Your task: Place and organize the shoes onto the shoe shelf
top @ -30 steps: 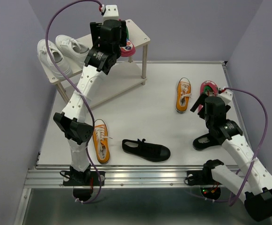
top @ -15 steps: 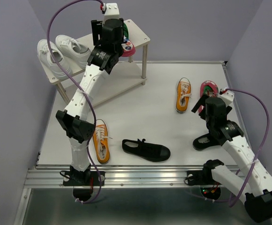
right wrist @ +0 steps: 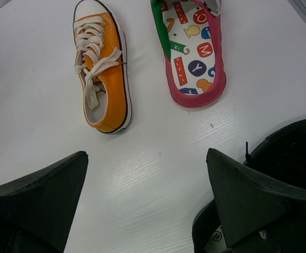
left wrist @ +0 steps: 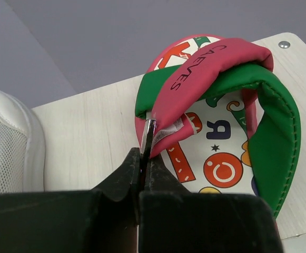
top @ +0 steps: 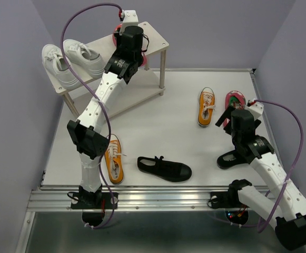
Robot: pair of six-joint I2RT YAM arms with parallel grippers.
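Left wrist view. The left gripper [left wrist: 148, 134] is clenched on the pink strap of the held flip-flop [left wrist: 221, 166]. The strap's lining is green and the printed insole faces up. The flip-flop is over the shelf's [left wrist: 84, 142] pale top board; whether its sole rests there cannot be told. A white sneaker [left wrist: 5, 142] is on the board at 9 o'clock. Behind is a plain grey-lavender wall [left wrist: 89, 37].

Right wrist view. The right gripper [right wrist: 146, 158] has its jaws spread wide with nothing between them. It hangs above the bare white table [right wrist: 31, 105], which has a faint grain. An orange sneaker [right wrist: 102, 79] lies at 11 o'clock and the loose flip-flop [right wrist: 195, 58] at 1 o'clock, side by side and apart. A black shoe [right wrist: 300, 142] sits at 4 o'clock, partly behind the right finger.

Top view. Lavender walls close three sides of the table, and a metal rail [top: 158, 197] runs along the near edge. The shelf stands at 11 o'clock by the back wall. The sneaker's mate [top: 58, 66] is beside it on the left half of the top board. The left arm reaches over the right half. A second orange sneaker [top: 113, 159] lies at 7 o'clock beside the left arm, and a second black shoe [top: 164, 168] at 6 o'clock.
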